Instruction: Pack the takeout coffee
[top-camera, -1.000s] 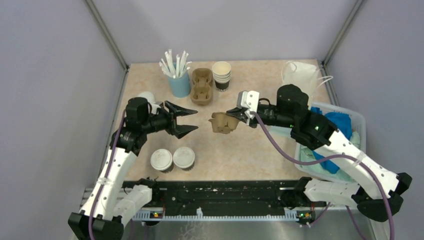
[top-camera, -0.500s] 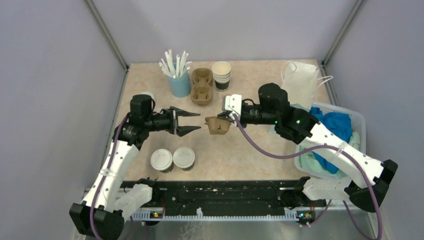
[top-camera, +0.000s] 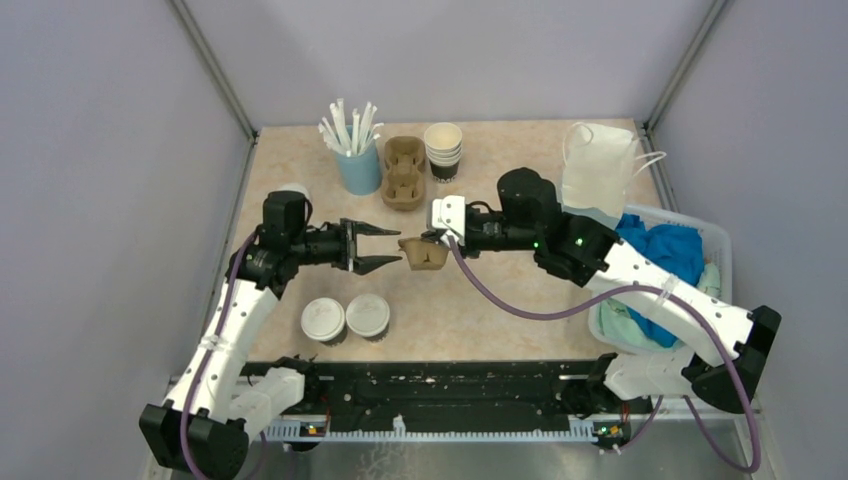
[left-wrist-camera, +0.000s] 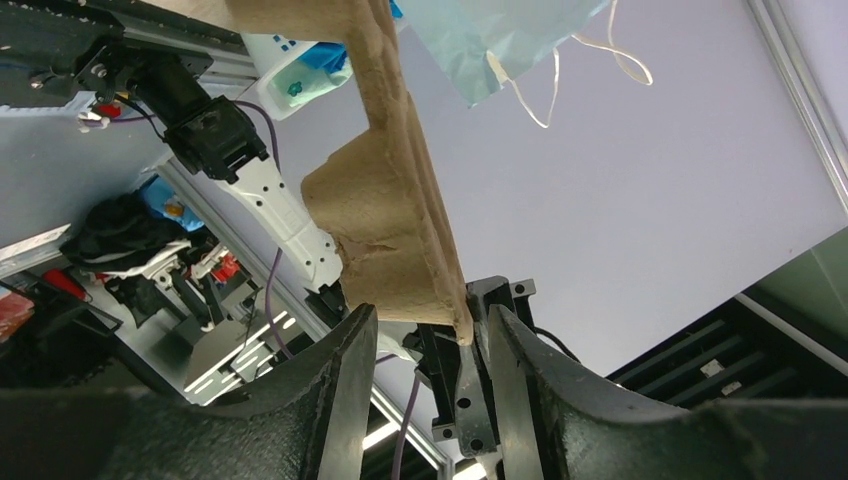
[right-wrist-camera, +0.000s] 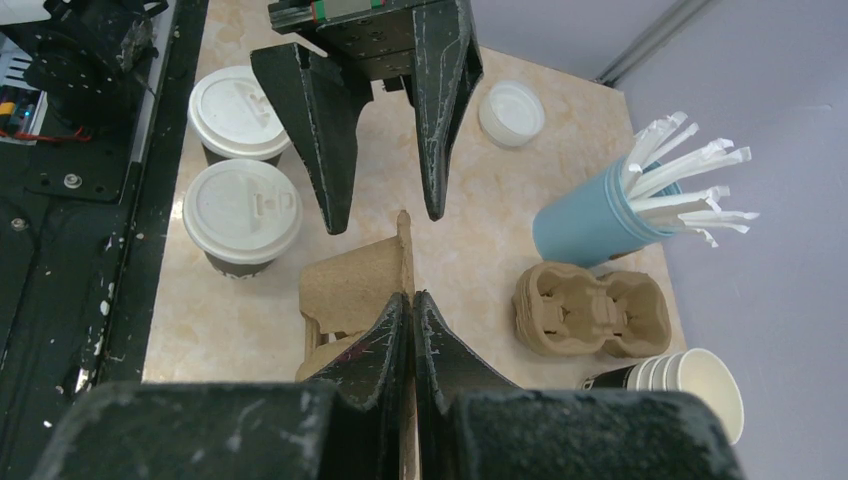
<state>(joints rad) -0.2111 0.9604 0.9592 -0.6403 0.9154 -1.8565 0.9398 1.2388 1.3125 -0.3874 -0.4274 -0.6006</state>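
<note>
Two dark brown cups with white lids (top-camera: 323, 318) (top-camera: 368, 314) stand together near the front left; the right wrist view shows both (right-wrist-camera: 240, 100) (right-wrist-camera: 243, 212). My right gripper (top-camera: 434, 240) (right-wrist-camera: 410, 297) is shut on the edge of a brown cardboard cup carrier (top-camera: 424, 253) (right-wrist-camera: 350, 285) and holds it above the table's middle. My left gripper (top-camera: 398, 247) (left-wrist-camera: 425, 340) is open and faces it. The carrier (left-wrist-camera: 385, 190) has its near edge just between the left fingertips (left-wrist-camera: 340, 380), which are apart from it.
At the back stand a light blue cup of white straws (top-camera: 357, 165), a stack of cardboard carriers (top-camera: 403, 175) and a stack of paper cups (top-camera: 443, 150). A loose white lid (right-wrist-camera: 511, 113) lies at the left. A white bag (top-camera: 600, 170) and a bin of cloths (top-camera: 715, 250) are at the right.
My right arm has carried the carrier leftward until its edge reaches the left gripper's open tips. The left gripper has stayed open and has shifted only slightly.
</note>
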